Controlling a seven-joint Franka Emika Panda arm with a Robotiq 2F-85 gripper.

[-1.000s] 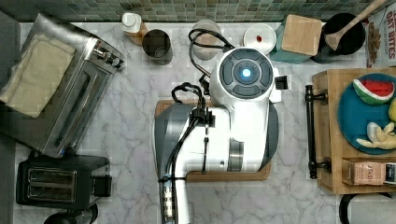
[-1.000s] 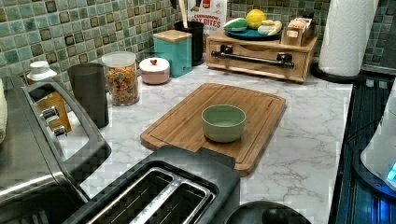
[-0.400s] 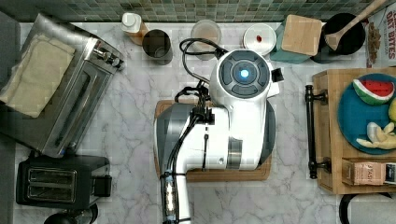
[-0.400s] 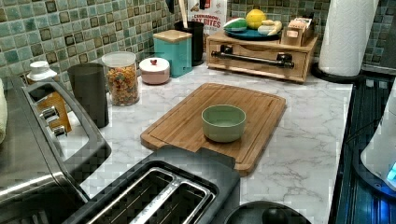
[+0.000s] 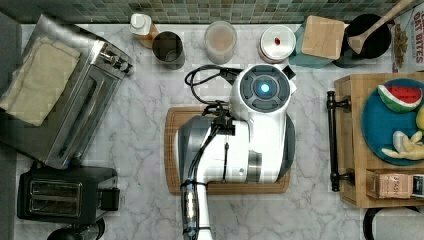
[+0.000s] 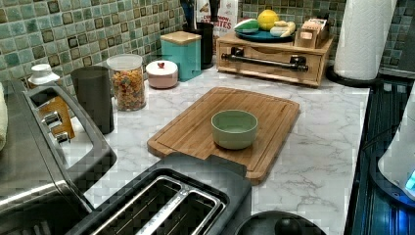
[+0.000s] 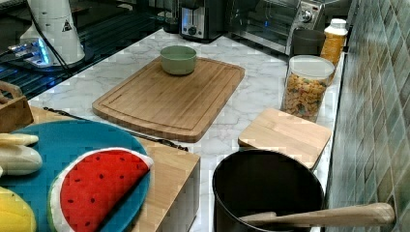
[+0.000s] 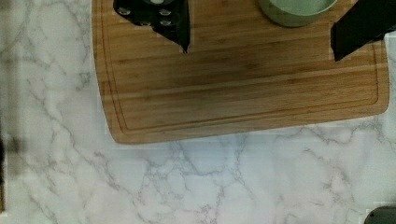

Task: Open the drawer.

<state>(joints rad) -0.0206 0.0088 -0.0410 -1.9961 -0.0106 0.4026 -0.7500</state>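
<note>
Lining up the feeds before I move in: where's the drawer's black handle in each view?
Top view: drawer handle, a vertical bar near the top view's right edge.
Left view: horizontal bar, upper middle, at the back of the counter.
Right view: thin dark bar, lower left, past the cabinet top.
Shared landmark: the cutting board, which also lies in the wrist view.

A kitchen. A white marble table [image 6: 318, 147] runs along a wall of small green tiles [image 6: 73, 29]. A toaster oven [image 5: 65, 105] and a black toaster [image 5: 55, 192] stand at the top view's left edge of the table. A cereal jar [image 6: 128, 81], canisters [image 6: 186, 51] and a pot with a wooden spoon [image 7: 309, 215] line the wall edge. A cutting board [image 6: 235, 122] with a green bowl [image 6: 234, 128] lies mid-table.
</note>
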